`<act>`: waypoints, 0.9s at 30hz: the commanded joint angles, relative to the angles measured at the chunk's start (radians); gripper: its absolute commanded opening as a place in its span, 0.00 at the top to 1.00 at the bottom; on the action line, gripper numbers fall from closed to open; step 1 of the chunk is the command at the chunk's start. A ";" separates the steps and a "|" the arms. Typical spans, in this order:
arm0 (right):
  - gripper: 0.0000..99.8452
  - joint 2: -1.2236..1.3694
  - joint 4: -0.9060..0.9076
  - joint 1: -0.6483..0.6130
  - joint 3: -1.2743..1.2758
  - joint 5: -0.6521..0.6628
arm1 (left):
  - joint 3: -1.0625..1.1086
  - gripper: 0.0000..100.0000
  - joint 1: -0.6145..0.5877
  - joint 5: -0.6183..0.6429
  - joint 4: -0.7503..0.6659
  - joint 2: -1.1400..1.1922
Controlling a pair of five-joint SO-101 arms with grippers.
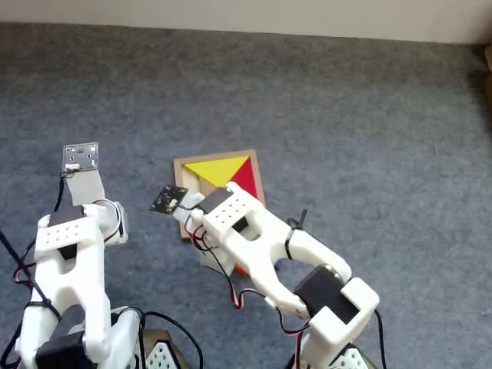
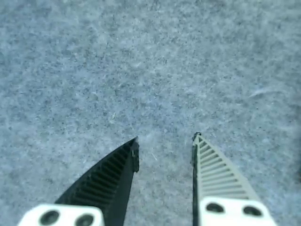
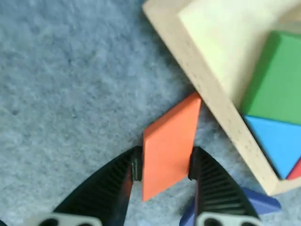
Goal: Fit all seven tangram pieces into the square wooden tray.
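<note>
My right gripper (image 3: pixel 164 156) stood part open around the orange piece (image 3: pixel 168 141), the wooden tray (image 3: pixel 214 94) just ahead; my left gripper (image 2: pixel 165 139) stood released.

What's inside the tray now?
Visible: yellow triangle and red triangle in the high view; green piece and blue triangle in the right wrist view. The right arm covers the tray's near part from above.

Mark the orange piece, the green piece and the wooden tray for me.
orange piece (image 3: pixel 169 153), right wrist view, middle of its top face.
green piece (image 3: pixel 277 80), right wrist view, middle of its visible face.
wooden tray (image 3: pixel 211 99), right wrist view, on its rim.
</note>
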 commanded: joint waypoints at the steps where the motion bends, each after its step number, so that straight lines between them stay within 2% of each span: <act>1: 0.84 -0.007 -0.019 -0.025 0.012 0.011 | -0.067 0.81 -0.010 0.005 -0.015 -0.027; 6: 0.85 -0.001 -0.021 -0.064 0.016 0.011 | -0.067 0.81 -0.010 0.005 -0.015 -0.027; 11: 1.00 -0.013 -0.008 -0.045 0.005 0.011 | -0.064 0.81 -0.005 0.003 -0.015 -0.027; 14: 0.99 -0.088 0.051 -0.021 0.005 0.011 | -0.064 0.81 -0.005 0.003 -0.015 -0.027; 22: 0.99 -0.552 0.071 0.076 0.015 -0.012 | -0.064 0.81 -0.005 0.003 -0.015 -0.027; 25: 0.99 -0.622 0.061 0.117 0.015 -0.075 | -0.064 0.81 -0.004 0.003 -0.015 -0.027; 27: 0.99 -0.639 0.024 0.130 0.021 -0.040 | -0.064 0.81 -0.004 0.003 -0.015 -0.027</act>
